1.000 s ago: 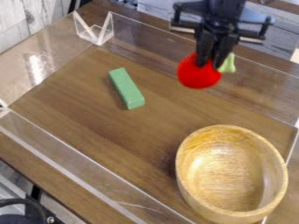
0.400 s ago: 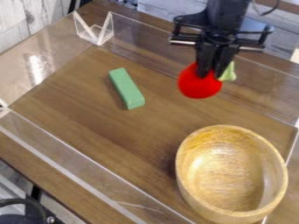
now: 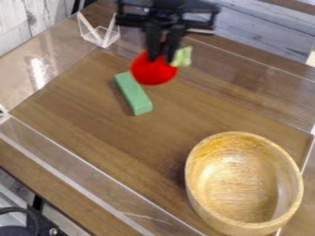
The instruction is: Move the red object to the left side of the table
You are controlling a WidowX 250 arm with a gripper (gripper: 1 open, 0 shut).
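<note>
Brown wood-grain table [image 3: 87, 138] — clear acrylic walls, green block [image 3: 133, 93], wooden bowl [image 3: 244, 191]

A pale whitewashed plank wall [image 3: 31, 23] stood at the upper left behind the work surface. Low clear acrylic walls [image 3: 246, 48] fenced the surface, catching bright glare on the left, with a folded clear acrylic corner piece [image 3: 96, 30] at the far left. Beyond the far edge ran grey boards [image 3: 264, 23].

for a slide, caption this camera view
Gripper holds the red object above the table, beside the green block.
</note>
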